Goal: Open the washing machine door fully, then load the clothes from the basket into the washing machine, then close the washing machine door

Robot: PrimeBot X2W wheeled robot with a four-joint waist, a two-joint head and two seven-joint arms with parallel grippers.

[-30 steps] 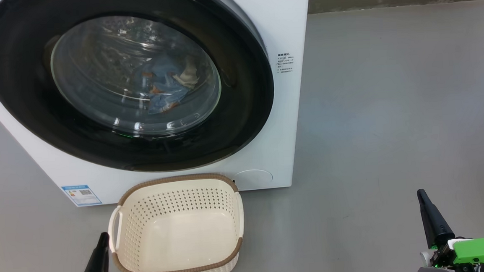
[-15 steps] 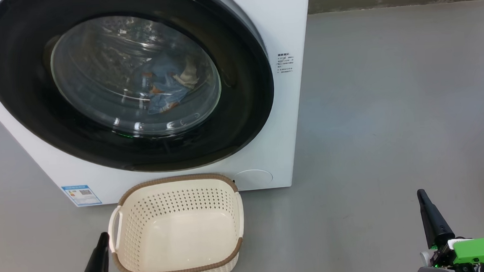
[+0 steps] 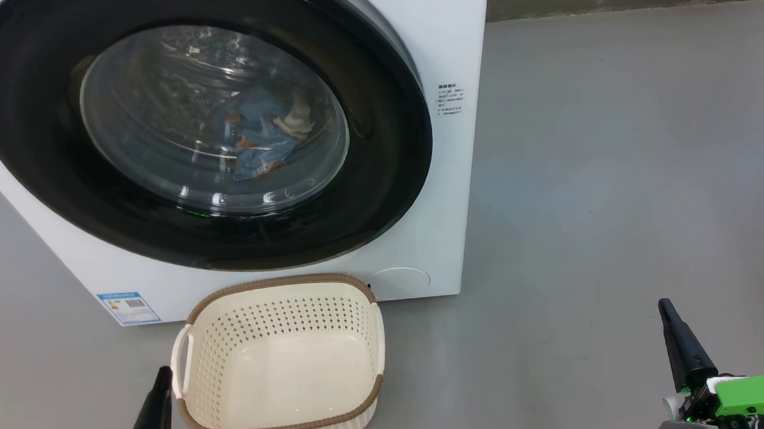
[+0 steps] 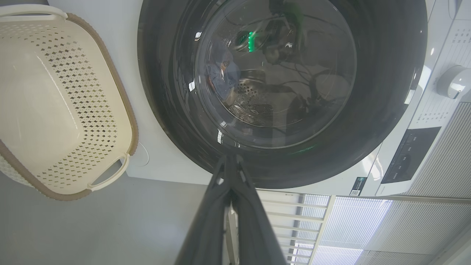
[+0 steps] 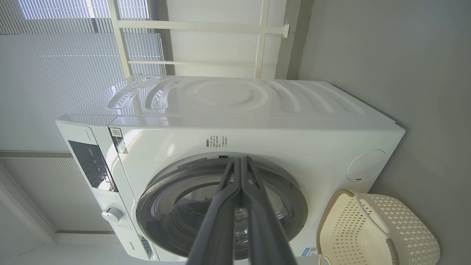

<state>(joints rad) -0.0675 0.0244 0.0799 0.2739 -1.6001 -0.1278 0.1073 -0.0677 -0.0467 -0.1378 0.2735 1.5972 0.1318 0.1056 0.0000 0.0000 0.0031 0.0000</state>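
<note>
Big white front-loading washing machine (image 3: pixel 467 189) upper left of head view. Its round glossy black-rimmed door (image 3: pixel 389 174) shut. Light blue printed clothes (image 3: pixel 254 133) inside drum, behind glass. Cream perforated plastic basket (image 3: pixel 280 282), brown rim, bottom centre on grey floor (image 3: pixel 586 195), just before washer. Left gripper (image 3: pixel 163 374) lower left beside basket, clenched on nothing. Right gripper (image 3: pixel 665 306) lower right, well apart, likewise clenched.

You'll see a white front-loading washing machine (image 3: pixel 455 51), its round door (image 3: pixel 386 174) rimmed glossy black, light blue orange-printed fabric (image 3: pixel 254 133) inside, and a cream perforated plastic basket (image 3: pixel 275 314) edged brown.
</note>
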